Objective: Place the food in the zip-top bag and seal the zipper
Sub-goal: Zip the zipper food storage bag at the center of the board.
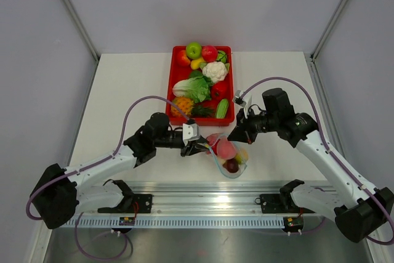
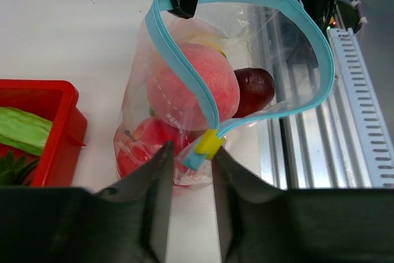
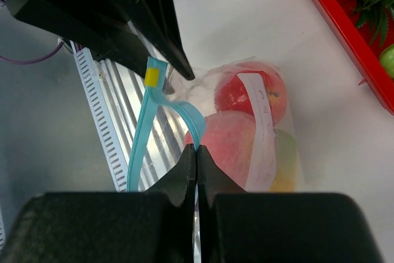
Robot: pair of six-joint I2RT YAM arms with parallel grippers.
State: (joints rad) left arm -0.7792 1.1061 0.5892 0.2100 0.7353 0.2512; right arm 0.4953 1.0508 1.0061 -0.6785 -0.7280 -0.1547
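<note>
I am judging the filling as done for this load and the sealing as the step in hand. The zip-top bag (image 2: 271, 35) is lying directly ahead of the left pincer (image 2: 191, 152), with the food (image 2: 197, 84) inside it: a pink fruit, a red 1 and a dark 1. The zipper (image 2: 320, 47) is gaping in a wide loop.

The left pincer is standing part-spread, its 2 fingers flanking the yellow slider (image 2: 208, 143) at the near end of the strip. I am not seeing a firm clamp on it yet. The right pincer (image 3: 196, 152) is pressing its fingers together on one side of the zipper, partway along, holding it up.

Next I am expecting to need a squeeze on the slider, then a straight pull along the strip toward the right pincer, which is holding one side of the opening.
</note>
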